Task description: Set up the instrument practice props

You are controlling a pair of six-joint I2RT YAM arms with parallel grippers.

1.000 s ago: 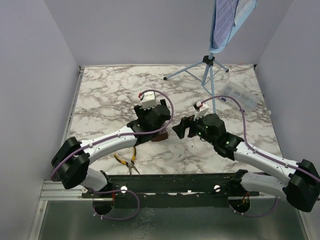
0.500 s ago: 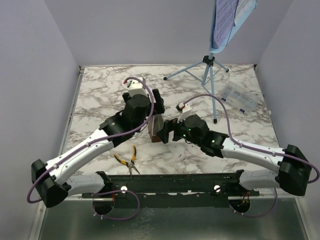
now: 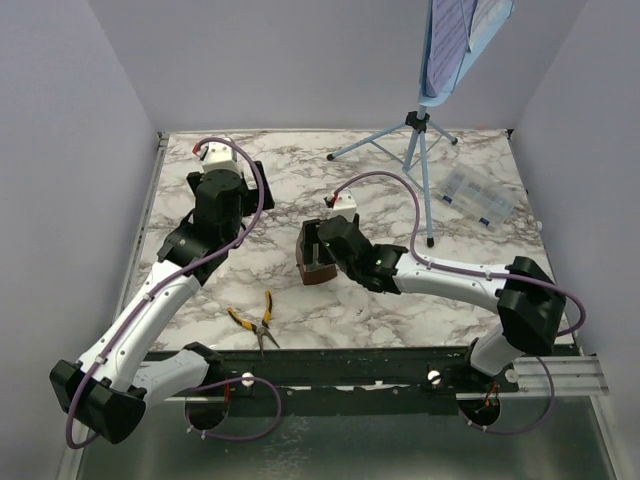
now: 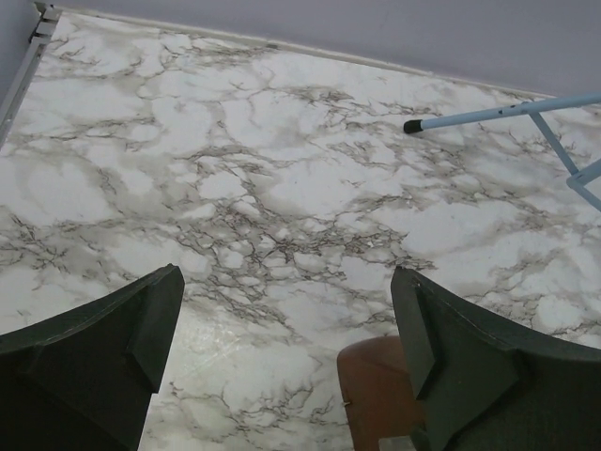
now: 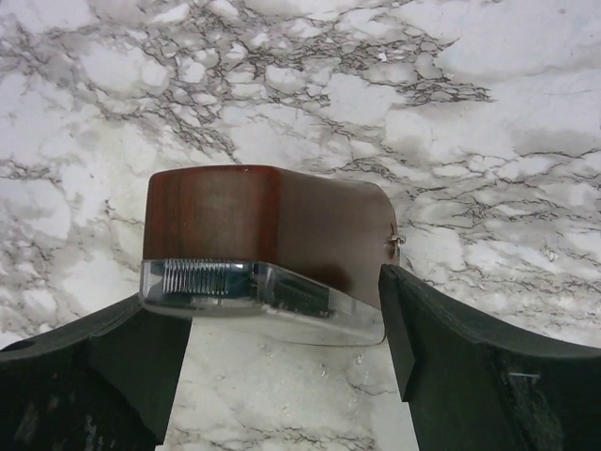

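Note:
The small brown metronome (image 3: 314,257) with a clear front (image 5: 254,246) stands on the marble near the middle. My right gripper (image 3: 326,240) (image 5: 282,303) is still open and closing on it, one finger at each side of its near end. My left gripper (image 3: 225,195) (image 4: 286,291) is open and holds nothing, up and to the left of the metronome (image 4: 380,395), which shows at the bottom edge of the left wrist view. The light blue music stand (image 3: 420,130) stands at the back right, with the printed sheet (image 3: 468,22) on its desk.
Yellow-handled pliers (image 3: 255,322) lie near the front edge, left of centre. A clear plastic box (image 3: 480,195) sits at the right, beside the stand's legs. One stand leg (image 4: 498,115) reaches across the marble at the back. Grey walls close in three sides.
My left gripper has let go of the metronome and drawn back to the left rear. My right gripper has reached in and is closing on the metronome, which now stands upright.

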